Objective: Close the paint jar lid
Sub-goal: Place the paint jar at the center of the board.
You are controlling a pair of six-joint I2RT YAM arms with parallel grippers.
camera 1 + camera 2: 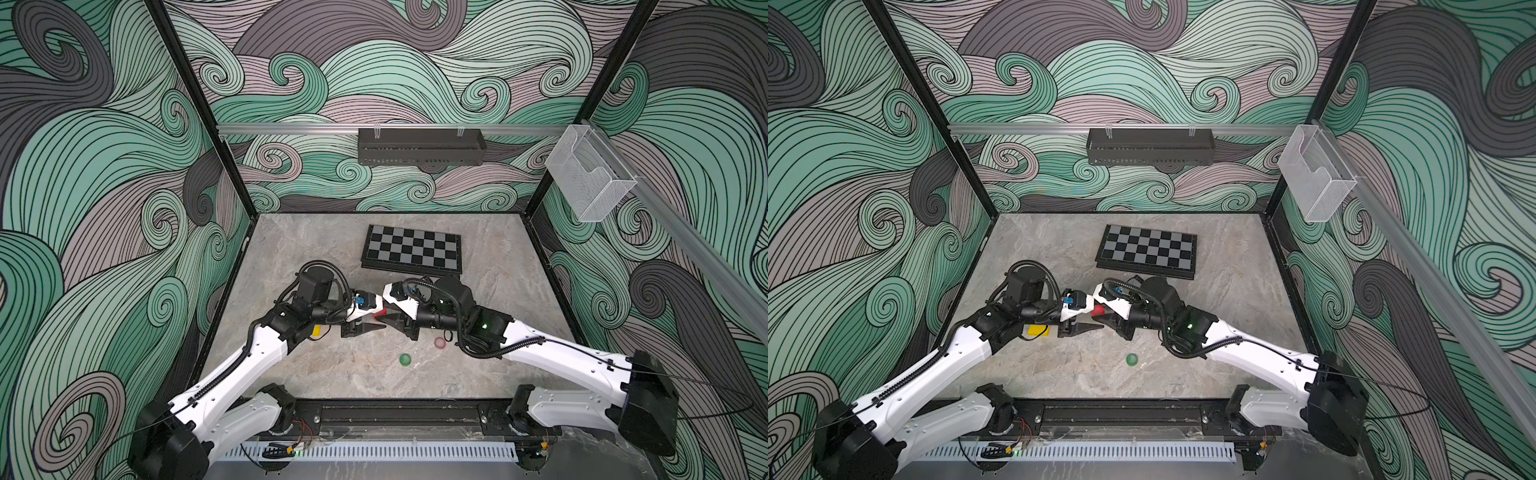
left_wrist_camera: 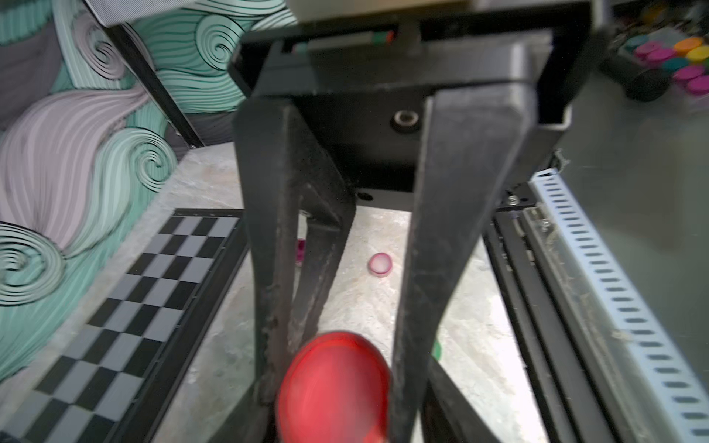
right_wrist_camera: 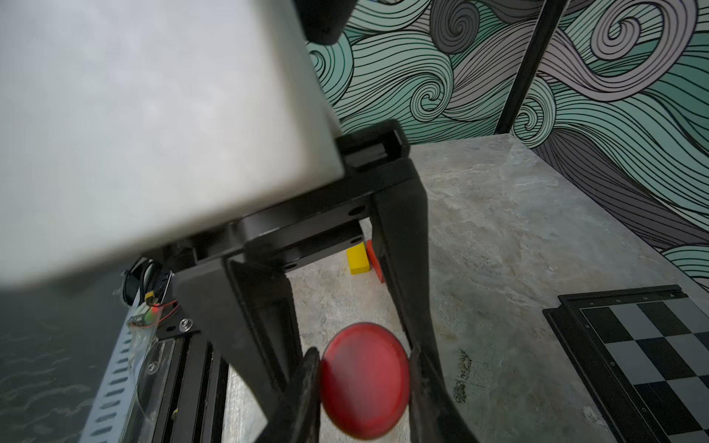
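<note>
sm. red paint jar [image 3: 364,383], rnd, glossy

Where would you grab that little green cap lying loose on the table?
By its rim, from straight above. The green cap lies flat on the table, low and round, so only its thin edge offers opposite sides to pinch. Nothing stands close around it, so a tool could probably come down with one finger on each side.

Grey marbled stone bench [image 1: 291,249]: black-and-grey checkered folding chessboard [image 1: 411,249] by rear edge. Red round paint jar [image 1: 1099,310] mid-bench. Yellow rectangular block [image 1: 1037,331] left of it. Green round plastic lid [image 1: 405,359] nearer front edge, pink round plastic lid [image 1: 440,343] just right, slightly behind.
</note>
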